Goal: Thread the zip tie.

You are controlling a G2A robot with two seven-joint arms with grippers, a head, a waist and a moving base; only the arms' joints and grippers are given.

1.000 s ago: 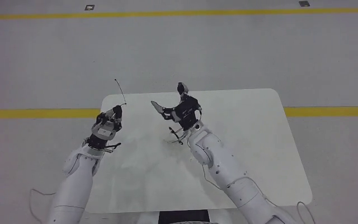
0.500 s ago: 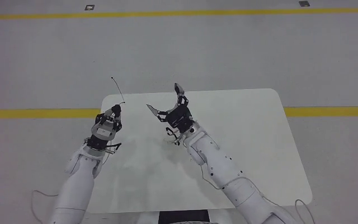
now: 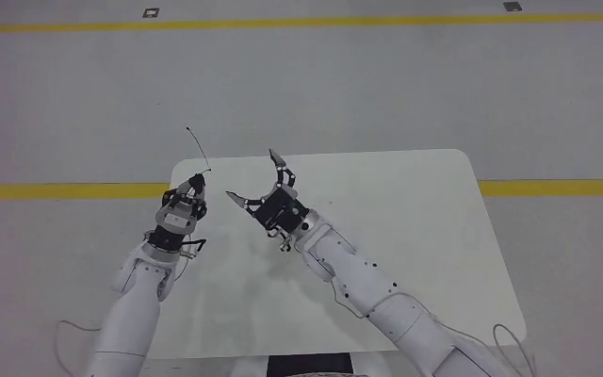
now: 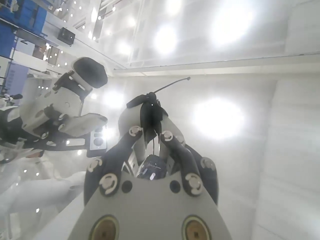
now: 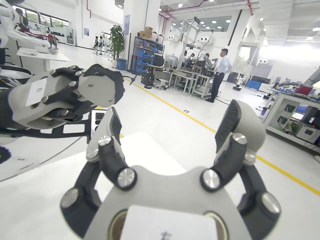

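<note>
A thin black zip tie (image 3: 197,149) sticks up and away from my left gripper (image 3: 196,181), which is shut on its lower end near the far left corner of the white table (image 3: 396,236). In the left wrist view the tie (image 4: 172,84) juts out past the closed fingertips (image 4: 150,101). My right gripper (image 3: 254,177) hangs open just to the right of the left one, nothing between its fingers. In the right wrist view the open fingers (image 5: 230,121) frame the floor, with the left gripper (image 5: 100,88) and the tie's tip (image 5: 131,79) close beside them.
The table top (image 5: 150,151) is bare white, and its far edge lies just beyond both grippers. A yellow floor line (image 3: 537,187) runs behind the table. Workbenches and racks (image 5: 175,71) stand far off in the room.
My right gripper has swung left across the table toward the left gripper, staying open. The left gripper and zip tie have barely shifted.
</note>
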